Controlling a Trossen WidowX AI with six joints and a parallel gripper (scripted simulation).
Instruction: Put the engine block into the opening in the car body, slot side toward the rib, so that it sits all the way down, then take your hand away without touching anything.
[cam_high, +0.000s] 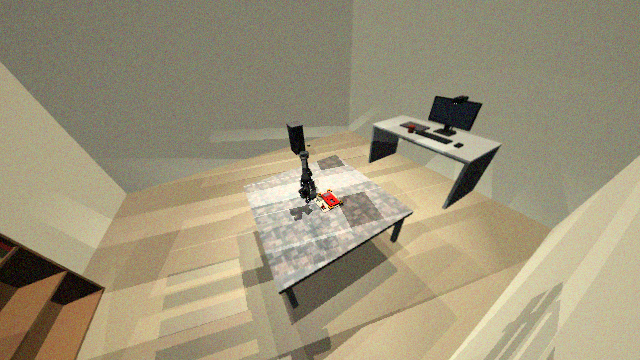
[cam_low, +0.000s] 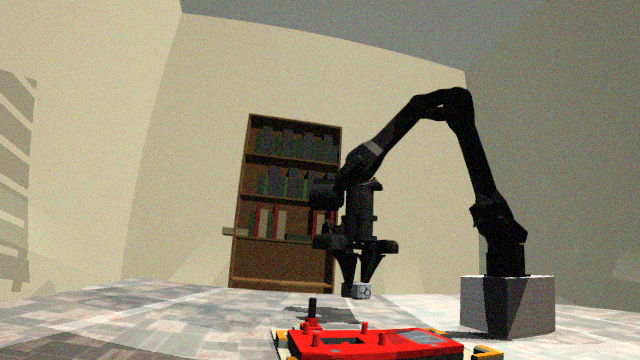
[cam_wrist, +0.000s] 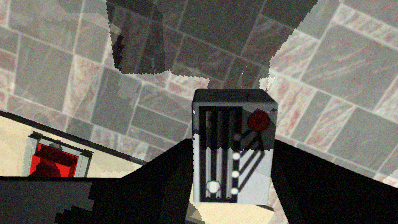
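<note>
My gripper (cam_low: 357, 284) (cam_wrist: 230, 148) is shut on the engine block (cam_low: 361, 291) (cam_wrist: 215, 150), a small grey block with dark slots, round dots and a red disc on its upper face. In the exterior view the block hangs above the table, behind the car body. The red car body (cam_high: 328, 199) (cam_low: 400, 352) lies low in front, with a dark rectangular opening (cam_low: 342, 341) in its top and short red posts around it. The rib inside the opening cannot be made out. The wrist view does not show the car body.
A cream board (cam_wrist: 15, 142) lies under the car body. On it a red piece (cam_wrist: 54, 162) sits in a pale square frame; a black peg (cam_low: 312, 307) stands up beside the car body. Yellow-orange corner pieces (cam_low: 487, 352) flank the body. The arm's grey base block (cam_low: 541, 305) stands right.
</note>
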